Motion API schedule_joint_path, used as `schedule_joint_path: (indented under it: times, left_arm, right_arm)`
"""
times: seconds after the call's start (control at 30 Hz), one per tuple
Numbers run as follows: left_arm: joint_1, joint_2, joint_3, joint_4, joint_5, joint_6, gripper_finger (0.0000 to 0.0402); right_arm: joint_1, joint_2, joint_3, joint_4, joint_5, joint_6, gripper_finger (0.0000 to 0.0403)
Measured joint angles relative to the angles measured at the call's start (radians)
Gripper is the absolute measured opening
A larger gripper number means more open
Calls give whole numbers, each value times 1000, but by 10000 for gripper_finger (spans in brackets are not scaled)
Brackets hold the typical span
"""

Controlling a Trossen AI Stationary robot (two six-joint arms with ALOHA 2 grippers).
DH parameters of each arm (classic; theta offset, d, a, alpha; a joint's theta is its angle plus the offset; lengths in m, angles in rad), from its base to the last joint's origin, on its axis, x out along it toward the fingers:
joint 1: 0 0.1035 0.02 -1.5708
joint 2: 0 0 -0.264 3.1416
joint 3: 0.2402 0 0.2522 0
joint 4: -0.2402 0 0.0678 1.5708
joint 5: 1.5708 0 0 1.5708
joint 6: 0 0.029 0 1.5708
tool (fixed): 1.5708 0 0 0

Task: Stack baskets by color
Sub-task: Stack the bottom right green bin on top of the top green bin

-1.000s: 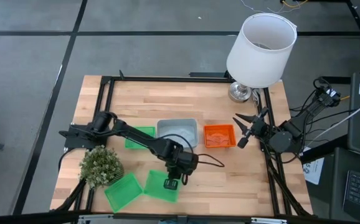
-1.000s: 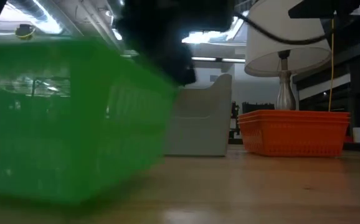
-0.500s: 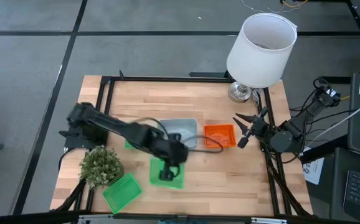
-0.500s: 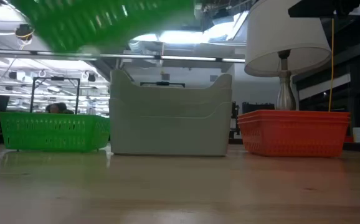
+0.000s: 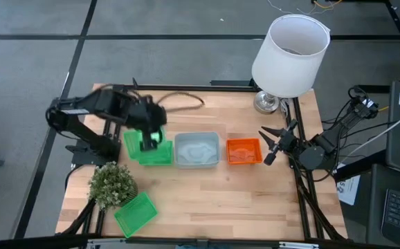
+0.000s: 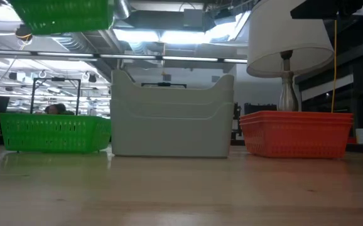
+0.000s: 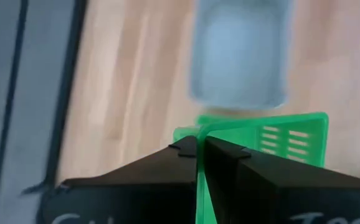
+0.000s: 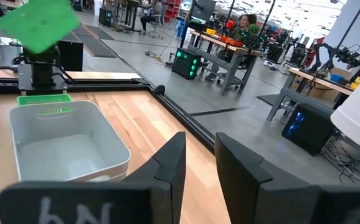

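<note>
My left gripper (image 5: 149, 140) is shut on a green basket (image 5: 132, 144), which hangs high at the top left of the low view (image 6: 62, 16), above another green basket (image 5: 164, 156) that rests on its base on the table. To the right of that one stand a stack of grey-blue baskets (image 5: 197, 150) and a stack of orange baskets (image 5: 244, 151). One more green basket (image 5: 136, 212) lies near the front left. My right gripper (image 5: 273, 142) waits open, level, just right of the orange stack. My left gripper pinches the thin upper edge of one wall (image 7: 199, 151) of the green basket between its two shut fingers. It comes from above, slanting down. The basket is lifted clear of the table and tilted, as the right wrist view shows (image 8: 37, 23).
A bushy green plant (image 5: 111, 185) stands at the front left beside the loose green basket. A white lamp (image 5: 288, 55) stands at the far right corner. A black frame runs round the table's edges (image 5: 186, 87). Bare wood lies along the front middle and right.
My left gripper has risen and swung from the table's front middle toward the far left, staying shut on the green basket. The basket has been lifted off the wood and now hangs high over the green basket beside the grey-blue stack.
</note>
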Motion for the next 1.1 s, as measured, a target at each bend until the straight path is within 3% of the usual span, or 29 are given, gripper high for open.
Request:
schedule_joint_path:
  times: [0.13, 0.33, 0.57, 0.63, 0.8, 0.93, 1.1]
  left_arm:
    - [124, -24, -2, -82, 28, 73, 0]
    - [332, -18, -48, -60, 204, 223, 0]
    - [525, -12, -236, 34, 370, 335, 0]
    - [551, -6, -304, 104, 437, 370, 0]
    - [581, -9, -460, 194, 483, 419, 0]
    - [571, -8, -570, 294, 604, 420, 0]
    - [537, -8, -653, 414, 635, 431, 0]
  right_arm:
    - [0, 0, 0, -3, 0, 0, 87]
    - [0, 0, 0, -5, -27, 0, 87]
    - [0, 0, 0, -5, -56, -1, 87]
    - [0, 0, 0, -5, -55, -1, 87]
    - [0, 0, 0, -5, -54, -2, 87]
    - [0, 0, 0, -5, -53, -2, 87]
    - [0, 0, 0, -5, -53, -1, 87]
